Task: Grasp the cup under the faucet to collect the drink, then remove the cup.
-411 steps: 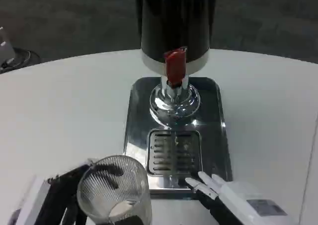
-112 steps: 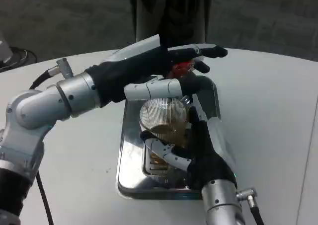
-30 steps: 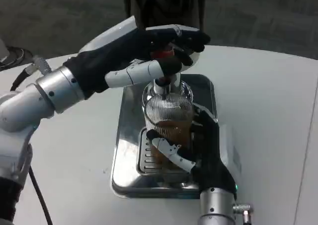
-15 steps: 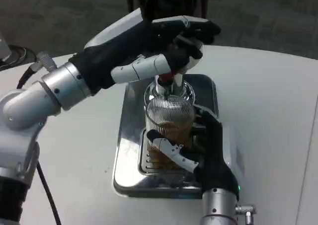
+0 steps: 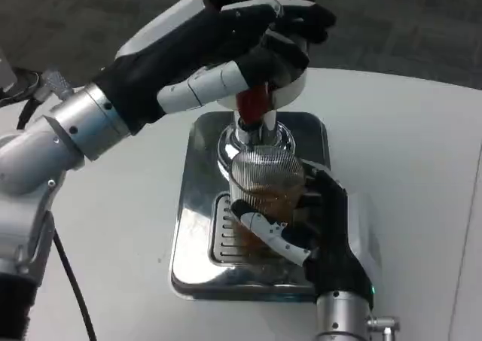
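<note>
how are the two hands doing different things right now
The right hand grips the cup low over the tray; the left hand is up at the red tap lever. The right reaches from the near edge, the left from the left side. Both look dark with white fingers.

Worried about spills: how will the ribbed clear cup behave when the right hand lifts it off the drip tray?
The cup looks rigid, and its ribs probably help the right hand hold it. Amber drink fills its lower part, so it may slosh if tilted. It is not very tall or narrow, but a knock on the faucet could tip it.
</note>
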